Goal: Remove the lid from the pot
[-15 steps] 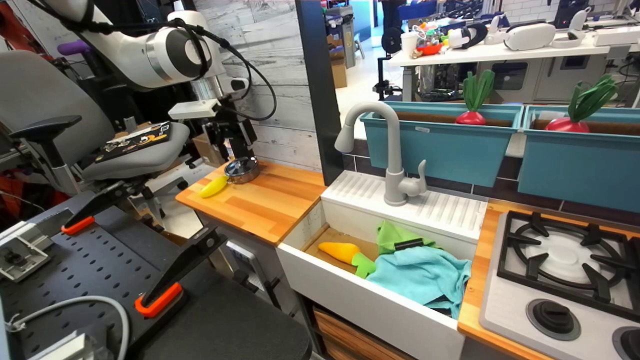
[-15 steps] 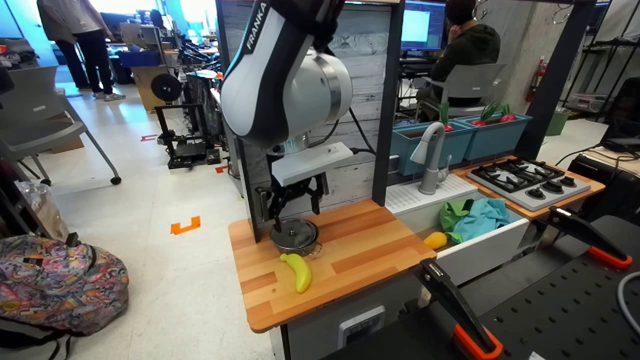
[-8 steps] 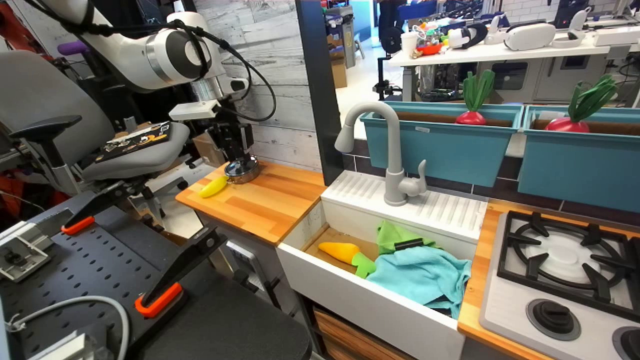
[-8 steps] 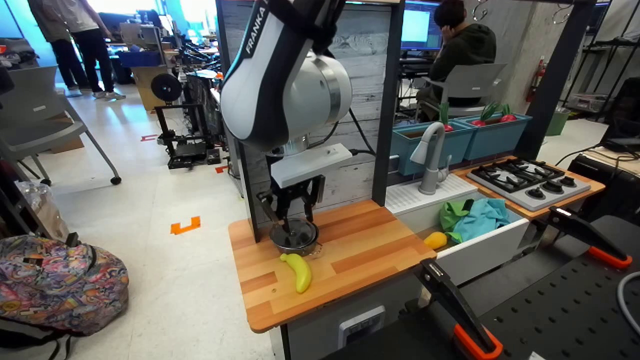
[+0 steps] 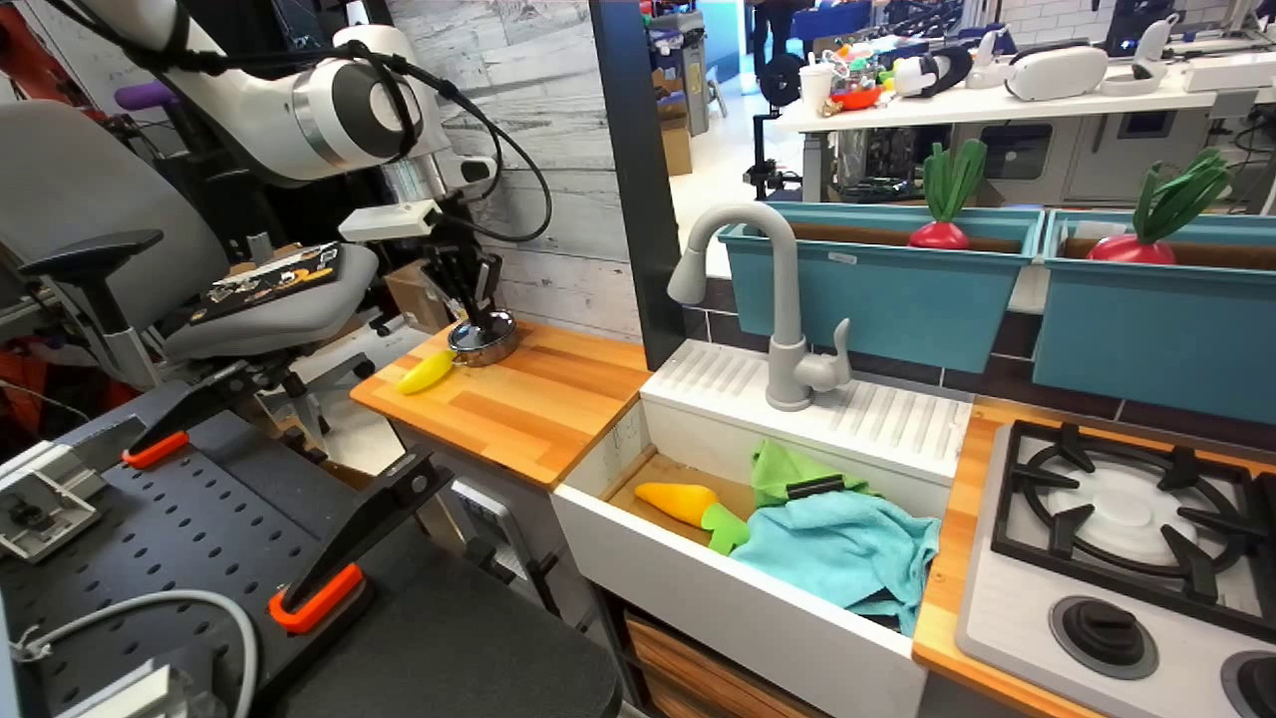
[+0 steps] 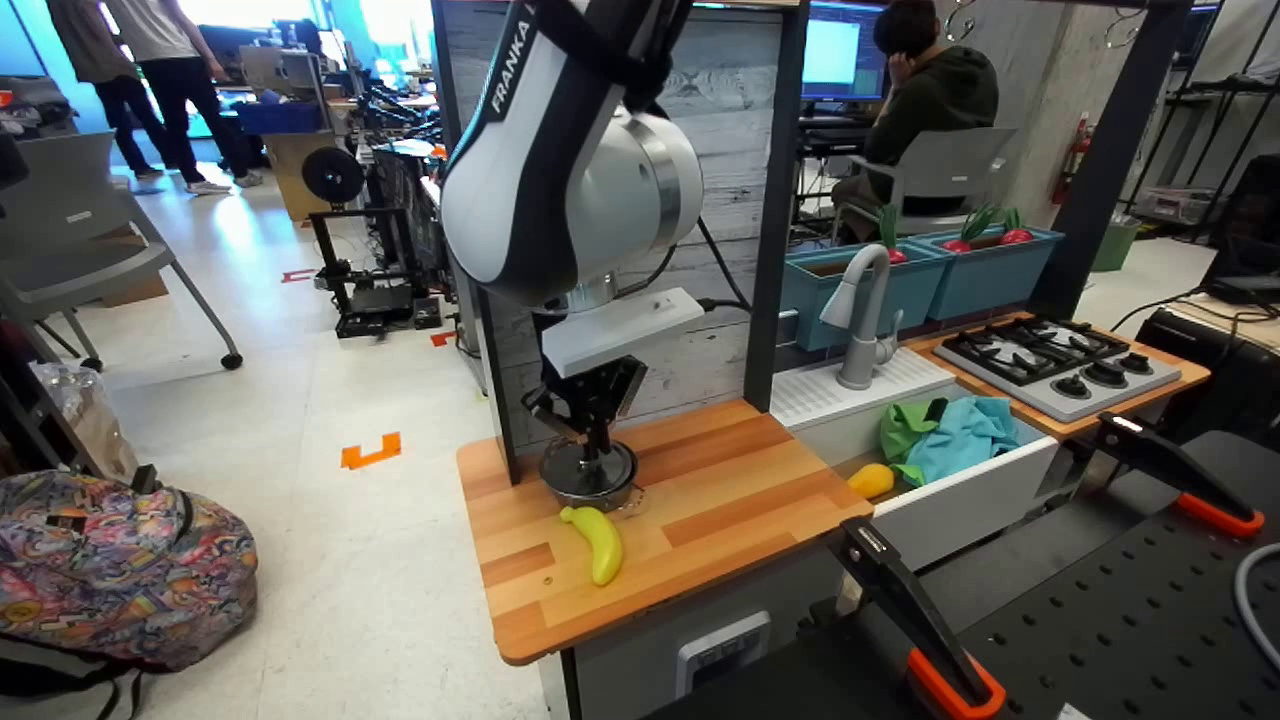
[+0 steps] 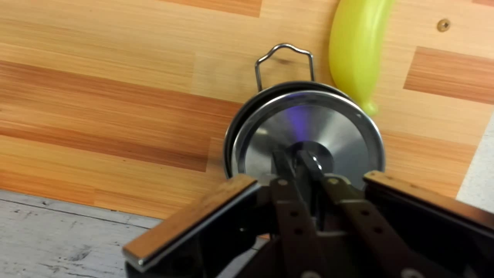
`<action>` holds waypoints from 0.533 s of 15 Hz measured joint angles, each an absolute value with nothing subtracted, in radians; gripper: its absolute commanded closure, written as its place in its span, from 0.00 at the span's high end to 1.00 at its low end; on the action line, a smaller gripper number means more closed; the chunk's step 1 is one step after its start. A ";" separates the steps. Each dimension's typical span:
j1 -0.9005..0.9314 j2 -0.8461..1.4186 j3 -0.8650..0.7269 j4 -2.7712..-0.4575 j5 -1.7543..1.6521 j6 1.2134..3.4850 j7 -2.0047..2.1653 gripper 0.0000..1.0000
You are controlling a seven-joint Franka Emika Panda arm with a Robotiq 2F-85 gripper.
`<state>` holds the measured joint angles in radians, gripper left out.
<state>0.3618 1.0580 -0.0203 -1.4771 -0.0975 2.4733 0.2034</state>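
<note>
The silver pot (image 7: 247, 104) stands on the wooden counter near its back corner, a wire handle sticking out at one side. Its grey metal lid (image 7: 343, 133) lies over the top in the wrist view, with a dark crescent of gap along the upper left rim. Both exterior views show the lid (image 6: 563, 466) on the pot (image 5: 488, 351). My gripper (image 7: 292, 156) comes down from above, fingertips drawn close together around the lid's central knob, shut on it. The fingers largely hide the knob.
A yellow banana (image 7: 357, 46) lies right beside the pot on the wooden counter (image 6: 720, 480). A grey plank wall (image 5: 558, 229) rises close behind. Farther along are the white sink (image 5: 738, 628) with cloths, the faucet (image 5: 786, 299) and a stove (image 6: 1060, 365).
The fingers have come together from wide apart to close around the lid's knob, and the gripper has dipped very slightly. Pot, lid and banana have not visibly moved.
</note>
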 measured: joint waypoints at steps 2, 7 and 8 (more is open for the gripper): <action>0.362 1.061 -0.020 -1.474 -0.097 2.473 0.206 0.58; 0.363 1.061 -0.021 -1.474 -0.097 2.475 0.209 0.95; 0.363 1.061 -0.021 -1.474 -0.097 2.475 0.209 0.99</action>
<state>0.3628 1.0613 -0.0206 -1.4735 -0.0975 2.4748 0.2092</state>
